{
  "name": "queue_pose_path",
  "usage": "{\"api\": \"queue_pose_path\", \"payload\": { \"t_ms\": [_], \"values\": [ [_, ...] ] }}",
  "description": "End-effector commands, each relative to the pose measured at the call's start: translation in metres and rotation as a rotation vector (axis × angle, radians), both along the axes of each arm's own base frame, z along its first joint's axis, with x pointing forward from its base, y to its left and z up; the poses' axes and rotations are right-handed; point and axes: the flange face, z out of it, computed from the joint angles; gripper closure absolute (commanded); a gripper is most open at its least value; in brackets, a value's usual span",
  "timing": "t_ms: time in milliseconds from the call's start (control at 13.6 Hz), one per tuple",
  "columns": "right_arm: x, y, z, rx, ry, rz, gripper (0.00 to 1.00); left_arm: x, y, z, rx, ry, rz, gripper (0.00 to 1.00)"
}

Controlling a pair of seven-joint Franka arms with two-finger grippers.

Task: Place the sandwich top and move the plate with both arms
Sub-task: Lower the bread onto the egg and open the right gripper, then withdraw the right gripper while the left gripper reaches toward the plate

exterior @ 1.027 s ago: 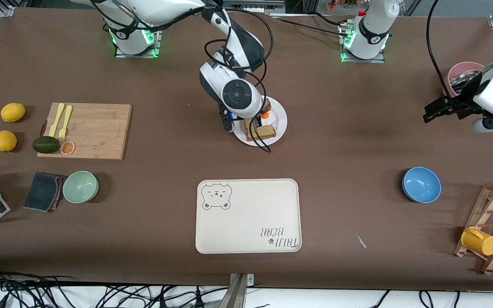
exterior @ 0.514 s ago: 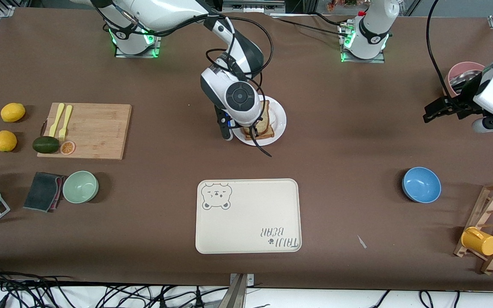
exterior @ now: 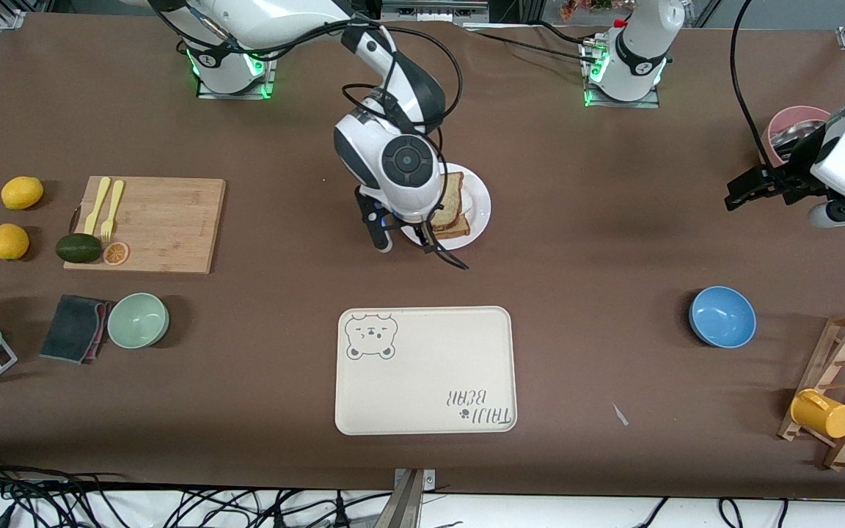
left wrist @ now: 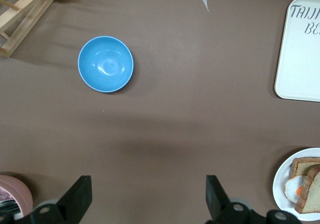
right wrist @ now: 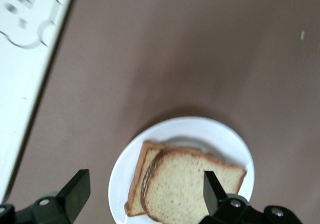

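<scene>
Counter: brown cloth surface [exterior: 613,220], with both arm bases at the edge farthest from the front camera.
Sandwich top: the sandwich top [exterior: 452,199] now lies flat on the stack on the plate, slightly shifted against the smaller slice [right wrist: 136,179] under it. One second ago it was tilted in the claw and the fried egg was visible; now the egg is covered in the front view, and only the left wrist view shows a bit of it [left wrist: 294,188].
Plate: the plate [exterior: 480,213] stands in the middle of the counter, farther from the front camera than the tray [exterior: 426,370].
Right claw: the right claw [right wrist: 142,196] has released the slice within the last second. Its fingers are spread wide, nothing is between them, and it hangs over the plate edge toward the right arm's end.
Left claw: the left claw [left wrist: 146,196] is spread and empty, over bare counter near the pink bowl [exterior: 796,128]; this arm waits.
Meaning: the first part of the task looks done. I judge that moving the plate is next, and both claws must come to the rim.
Risk: the top slice is not centred, so it could slide if the plate tips.
Others: blue bowl [exterior: 722,316], cutting board [exterior: 147,224] and lemons [exterior: 22,192] lie well apart from the plate.
</scene>
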Motion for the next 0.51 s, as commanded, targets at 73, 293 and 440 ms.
{"api": "queue_pose_path", "payload": {
  "t_ms": [73, 293, 440],
  "values": [
    [0.027, -0.054, 0.062, -0.035, -0.038, 0.263, 0.00, 0.005, -0.007, -0.004, 0.009, 0.009, -0.007, 0.00],
    [0.053, -0.107, 0.092, -0.020, -0.023, 0.457, 0.00, 0.010, -0.010, -0.009, -0.006, 0.018, -0.011, 0.00],
    [0.069, -0.148, 0.108, -0.027, 0.005, 0.575, 0.00, 0.012, -0.012, -0.015, -0.007, 0.029, -0.008, 0.00]
  ]
}}
